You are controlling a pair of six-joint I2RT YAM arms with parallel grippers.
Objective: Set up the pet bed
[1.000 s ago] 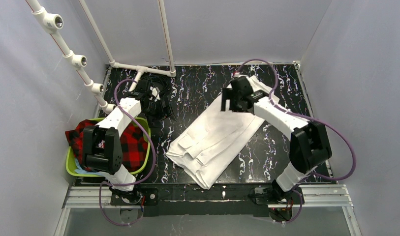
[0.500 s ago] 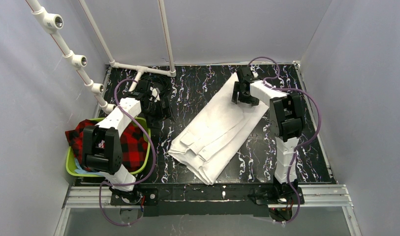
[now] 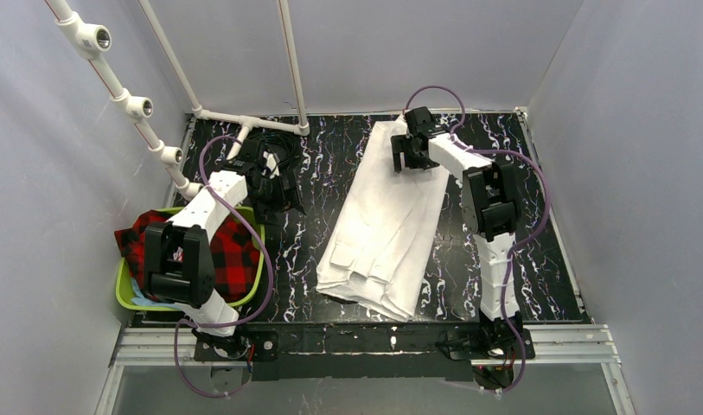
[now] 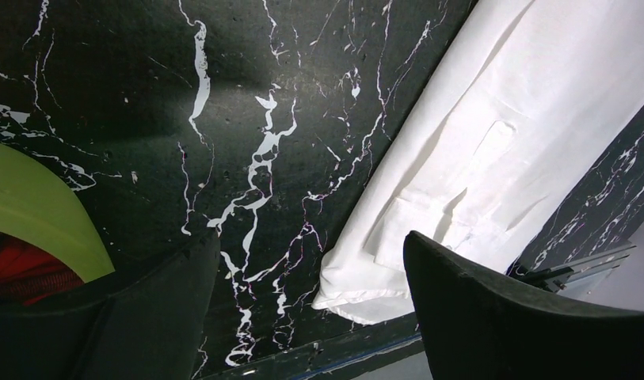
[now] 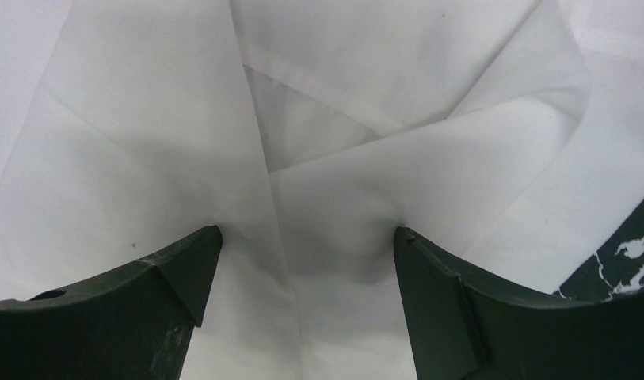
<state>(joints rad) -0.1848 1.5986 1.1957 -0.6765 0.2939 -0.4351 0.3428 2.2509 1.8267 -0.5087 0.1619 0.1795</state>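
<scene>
The table (image 3: 330, 164) is black with white marble veins, shut in by pale grey walls (image 3: 62, 225). A white pipe frame (image 3: 123, 91) slants up from its back-left corner.

At the left edge sits a green basket (image 3: 121, 287), with a red-and-black plaid cloth (image 3: 239, 251) heaped inside and spilling over its rim. The left arm rises from its base just beside the basket and reaches away toward the back left, a purple cable (image 3: 263, 268) looping along it. The left gripper (image 4: 310, 241) hangs over bare table between the basket and the cloth, its jaws spread wide with nothing between them.

A folded white cloth (image 3: 386, 225) lies in the middle of the table as a long strip. It runs from near the front edge to the far edge, well apart from the basket.

The right arm stretches almost straight from its base to the back of the table, wrist turned left. The right gripper (image 5: 306, 233) stands on the far end of the white cloth. Its jaws are wide apart and both tips press dimples into the fabric; no fold is pinched between them.
</scene>
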